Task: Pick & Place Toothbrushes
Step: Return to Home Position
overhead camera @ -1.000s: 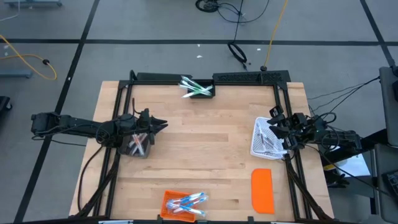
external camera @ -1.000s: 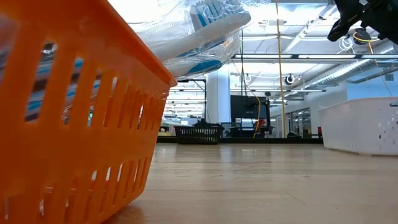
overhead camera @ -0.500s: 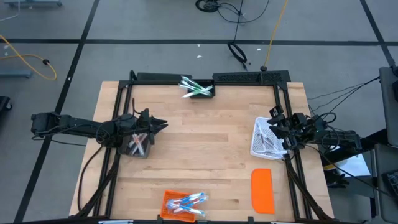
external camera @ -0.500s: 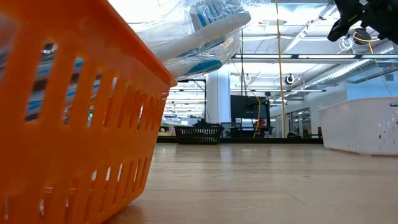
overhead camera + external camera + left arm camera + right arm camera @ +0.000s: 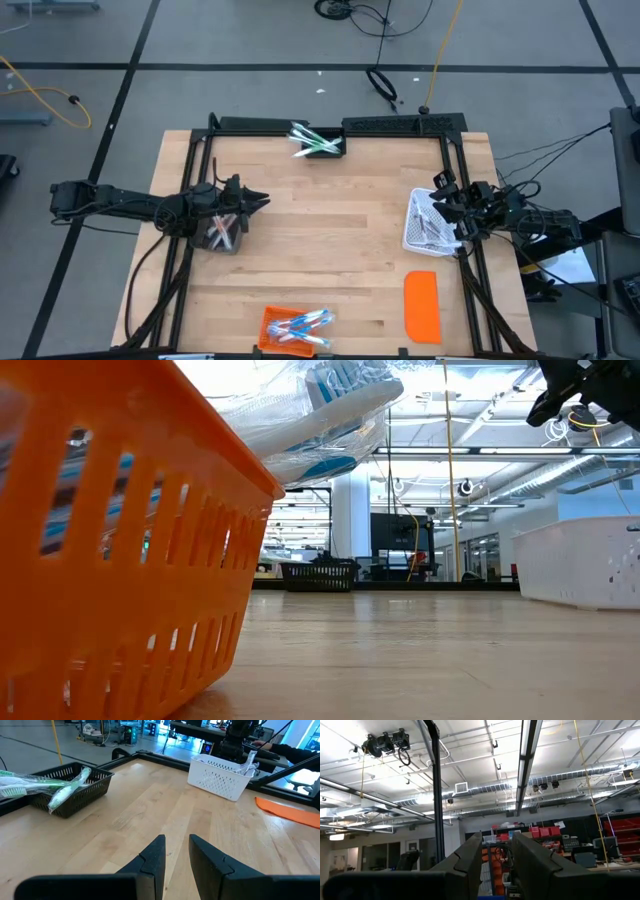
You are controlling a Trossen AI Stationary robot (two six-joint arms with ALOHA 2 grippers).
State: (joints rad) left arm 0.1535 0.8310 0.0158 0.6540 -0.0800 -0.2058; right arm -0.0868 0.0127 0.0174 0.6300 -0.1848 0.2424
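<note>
Two empty grippers, jaws slightly parted: left gripper [image 5: 262,200] over the table's [image 5: 330,240] left edge, right gripper [image 5: 443,203] over its right edge, above the white basket [image 5: 412,222].

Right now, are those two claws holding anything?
Left gripper, left side of the table: slightly open, empty.
Right gripper, by the white basket: slightly open, empty.
</note>
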